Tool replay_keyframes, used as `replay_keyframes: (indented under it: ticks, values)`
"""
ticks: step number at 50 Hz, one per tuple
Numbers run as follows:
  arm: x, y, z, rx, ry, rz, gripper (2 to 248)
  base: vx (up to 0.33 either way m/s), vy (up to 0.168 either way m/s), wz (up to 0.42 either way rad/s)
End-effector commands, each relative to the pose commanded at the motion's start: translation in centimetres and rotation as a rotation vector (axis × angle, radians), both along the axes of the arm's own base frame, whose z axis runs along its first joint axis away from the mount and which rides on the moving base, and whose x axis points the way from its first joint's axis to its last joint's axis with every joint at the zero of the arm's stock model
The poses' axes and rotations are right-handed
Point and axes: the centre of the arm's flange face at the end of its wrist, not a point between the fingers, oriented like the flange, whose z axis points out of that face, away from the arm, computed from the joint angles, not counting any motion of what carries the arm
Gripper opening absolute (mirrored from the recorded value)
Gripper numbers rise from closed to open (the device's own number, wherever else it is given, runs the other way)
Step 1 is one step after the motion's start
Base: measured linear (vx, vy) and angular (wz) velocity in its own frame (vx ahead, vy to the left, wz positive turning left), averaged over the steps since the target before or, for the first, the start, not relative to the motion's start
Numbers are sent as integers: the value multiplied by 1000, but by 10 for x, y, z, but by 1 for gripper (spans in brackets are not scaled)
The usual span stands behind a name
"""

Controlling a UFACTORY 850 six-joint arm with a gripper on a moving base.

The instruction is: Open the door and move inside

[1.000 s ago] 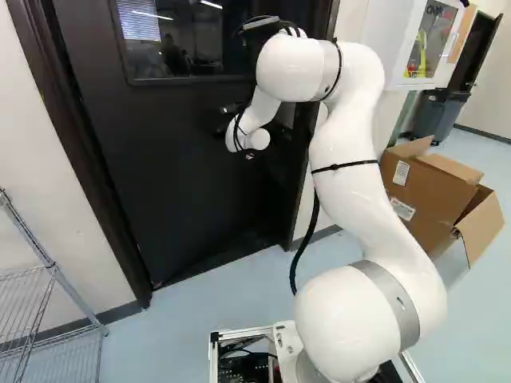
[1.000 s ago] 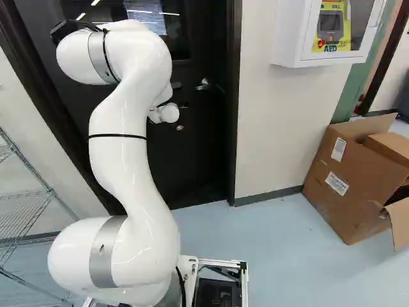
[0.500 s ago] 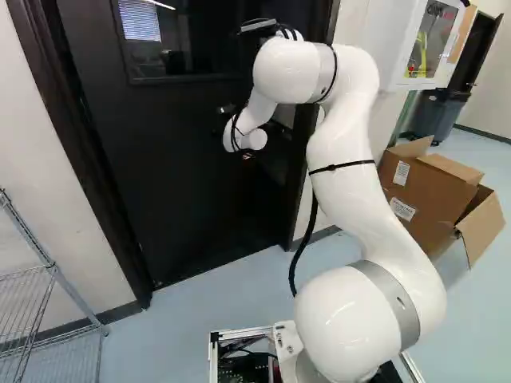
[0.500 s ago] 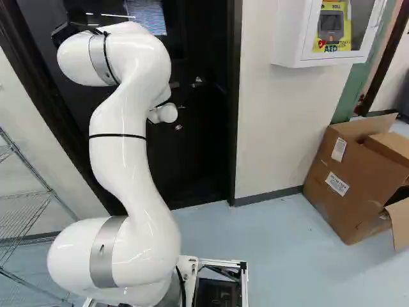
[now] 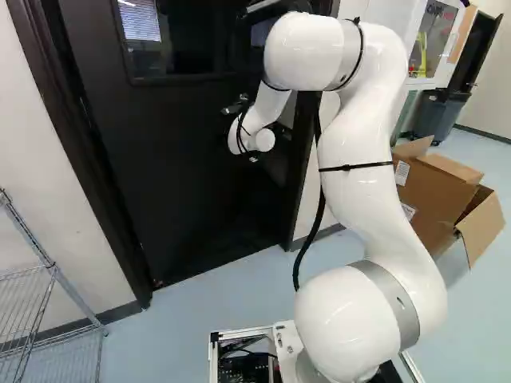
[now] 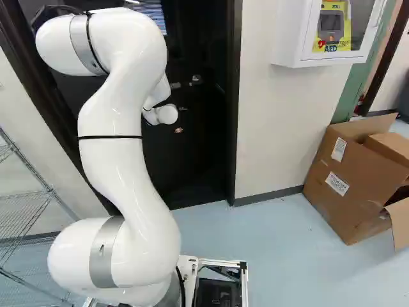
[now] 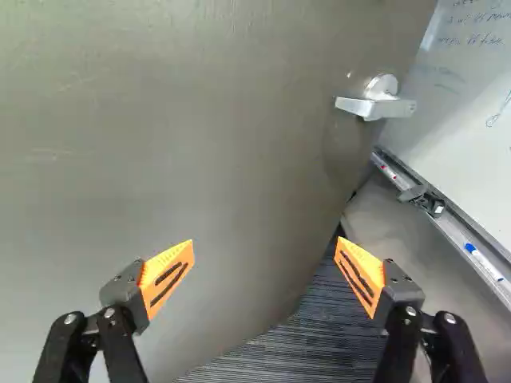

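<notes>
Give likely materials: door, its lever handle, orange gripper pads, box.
Door: probably painted metal, smooth with a soft sheen.
Lever handle: likely satin metal, silvery grey.
Orange pads: matt, perhaps rubber or plastic; finely ridged edges.
Box: matt cardboard, likely corrugated; brown with folded flaps.

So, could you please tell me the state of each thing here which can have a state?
Door: partly open
Door lever: not gripped
End effector: open, empty
Cardboard box: flaps open
Wall cabinet: looks shut
Whiteboard: written on
</notes>
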Motion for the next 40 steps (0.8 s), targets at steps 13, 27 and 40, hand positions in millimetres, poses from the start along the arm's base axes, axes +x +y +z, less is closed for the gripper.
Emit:
replay_keyframes:
  ticks: [13,27,40]
  values:
    - [-26,-10,4,-3,19,-10,247,0,0,0]
    - [-53,-23,7,-5,37,-24,247,0,0,0]
    - [-78,-36,10,-7,51,-42,247,0,0,0]
